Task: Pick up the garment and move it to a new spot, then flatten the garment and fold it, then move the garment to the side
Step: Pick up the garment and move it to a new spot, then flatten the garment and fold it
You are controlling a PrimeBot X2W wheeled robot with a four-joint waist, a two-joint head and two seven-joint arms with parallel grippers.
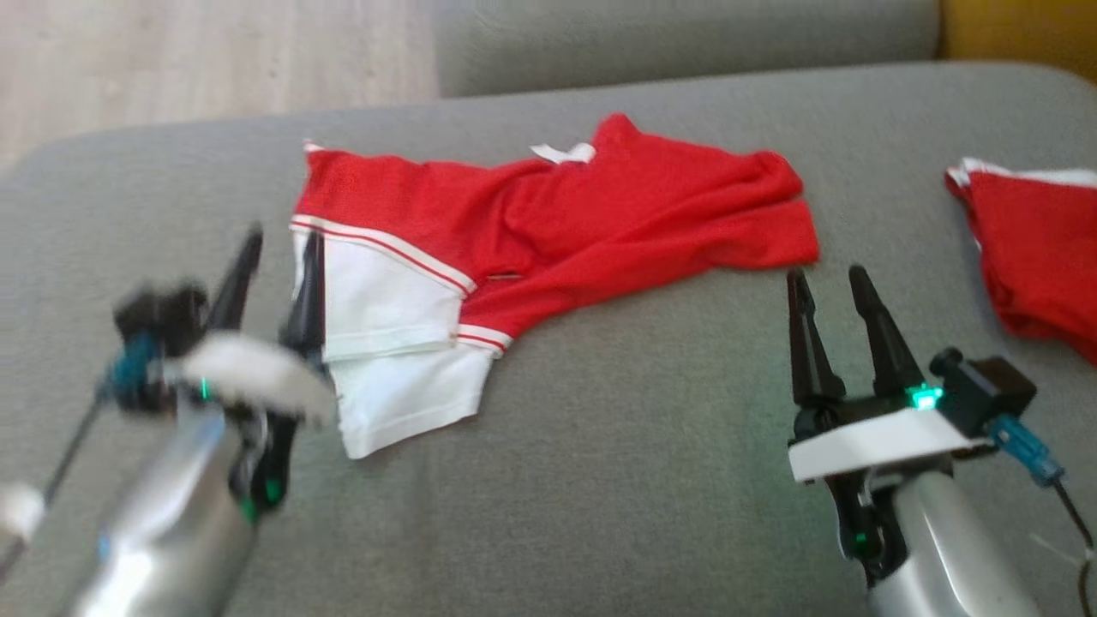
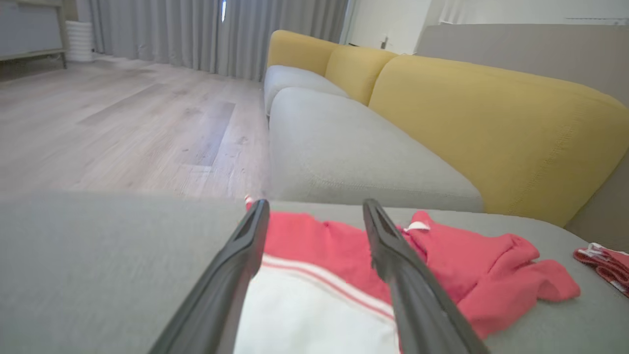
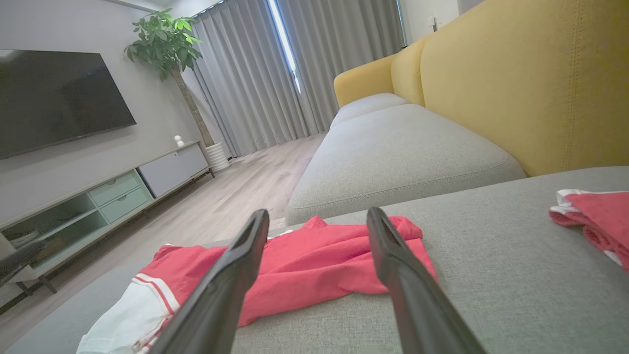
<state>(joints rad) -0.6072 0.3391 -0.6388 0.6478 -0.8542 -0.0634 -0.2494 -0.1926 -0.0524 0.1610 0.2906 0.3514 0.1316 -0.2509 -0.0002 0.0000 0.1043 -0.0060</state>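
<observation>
A red garment (image 1: 566,218) with white panels and red-striped trim lies crumpled across the grey cushion (image 1: 651,446); it also shows in the left wrist view as the garment (image 2: 344,255) and in the right wrist view as the garment (image 3: 314,265). My left gripper (image 1: 276,257) is open at the garment's white left end, one finger over the white edge, nothing pinched between the fingers. My right gripper (image 1: 827,283) is open just off the garment's red right corner, apart from it.
A second red and white cloth (image 1: 1037,248) lies at the cushion's right edge. Beyond the cushion run a grey sofa seat (image 2: 354,152) and yellow backrests (image 2: 491,128). Wooden floor (image 1: 206,60) lies past the far left edge.
</observation>
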